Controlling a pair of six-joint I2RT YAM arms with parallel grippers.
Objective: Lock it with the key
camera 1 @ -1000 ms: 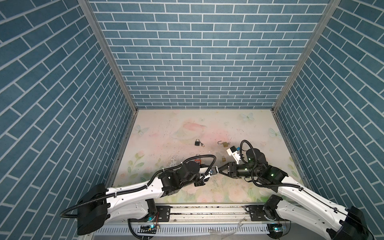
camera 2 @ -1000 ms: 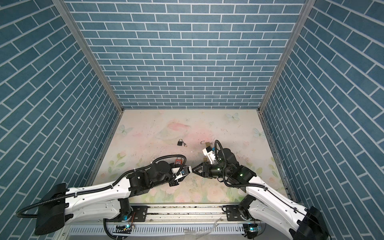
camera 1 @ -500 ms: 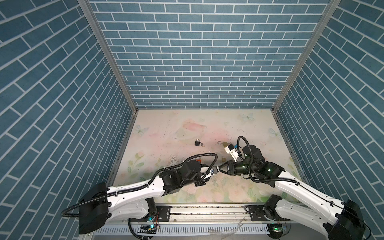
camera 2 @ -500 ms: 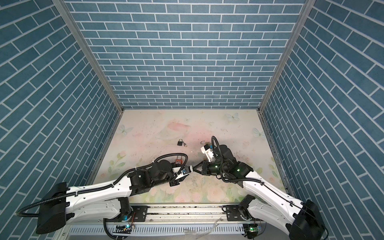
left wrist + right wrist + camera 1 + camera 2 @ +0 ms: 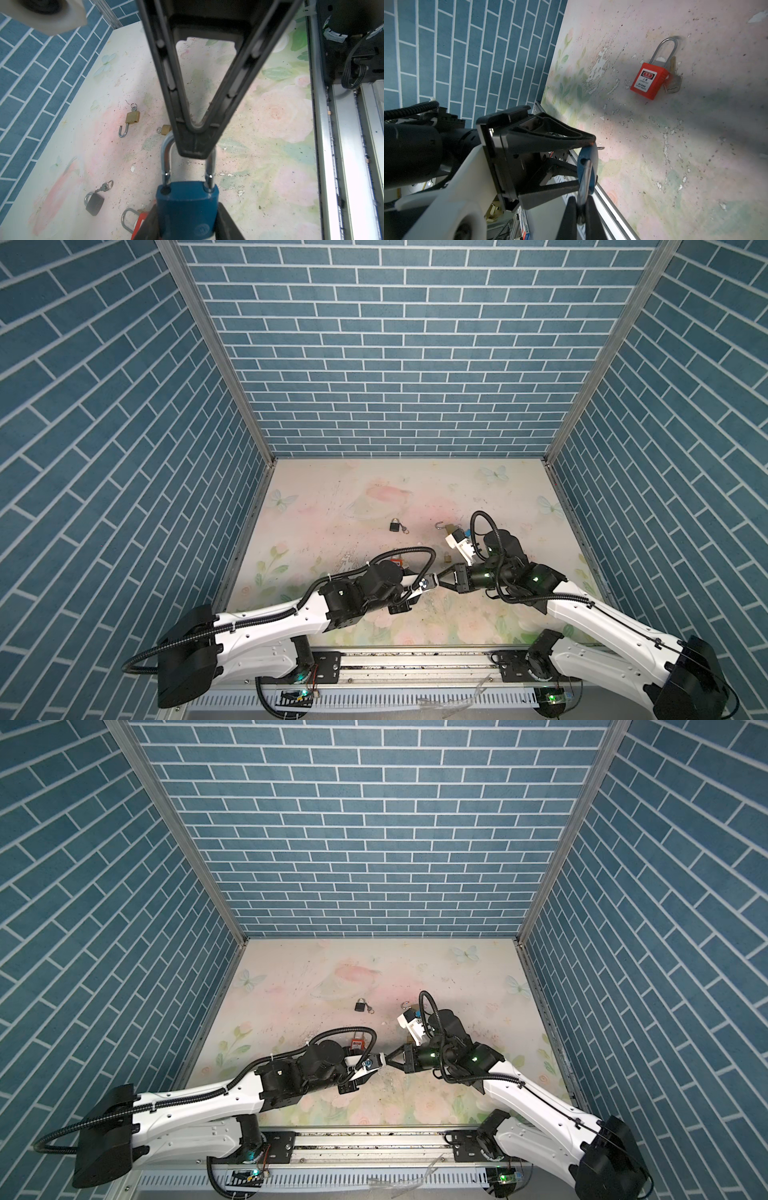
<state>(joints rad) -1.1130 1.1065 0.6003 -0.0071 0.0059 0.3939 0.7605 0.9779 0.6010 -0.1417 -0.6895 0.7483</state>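
Clamped right fingers (image 5: pixel 228 93) shut on shackle (image 5: pixel 166 158) within the last second; gripping padlock (image 5: pixel 187 209) body with left fingers (image 5: pixel 548 139), near table's (image 5: pixel 280 124) 6 o'clock.

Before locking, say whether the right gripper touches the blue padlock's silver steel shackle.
Touching. Left wrist view shows right gripper shut on the silver steel shackle.

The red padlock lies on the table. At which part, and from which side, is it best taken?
Take the red padlock by its body, from above, jaws across its two long sides. It lies flat on the table, label up, so the body is its widest firm part. The key lies close along one side, so that jaw should probably come down outside it.
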